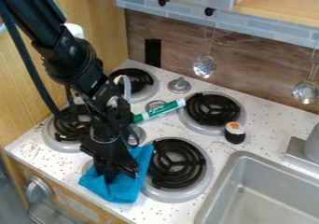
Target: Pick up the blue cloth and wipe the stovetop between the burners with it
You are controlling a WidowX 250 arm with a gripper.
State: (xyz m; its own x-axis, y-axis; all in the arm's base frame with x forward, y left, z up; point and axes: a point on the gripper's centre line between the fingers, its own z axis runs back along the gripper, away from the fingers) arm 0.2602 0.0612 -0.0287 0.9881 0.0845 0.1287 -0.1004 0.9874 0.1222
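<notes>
The black gripper (118,174) hangs low at the front left of the stove top, its tip down against a blue cloth (132,186). The cloth lies crumpled between the two front burners and overlaps the left edge of the front right burner (177,164). Whether the cloth is held cannot be told. Behind the gripper, a green and white marker (159,110) lies slanted between the burners, its left end close to the arm. A small sushi-like toy (235,133), dark with a white top and an orange spot, stands beside the back right burner (212,109).
A grey sink (249,190) takes up the front right, with a faucet base (302,155) behind it. Two metal ladles (204,66) (306,92) hang along the back wall. A grey knob (179,85) stands between the rear burners. A wooden panel (22,97) borders the left side.
</notes>
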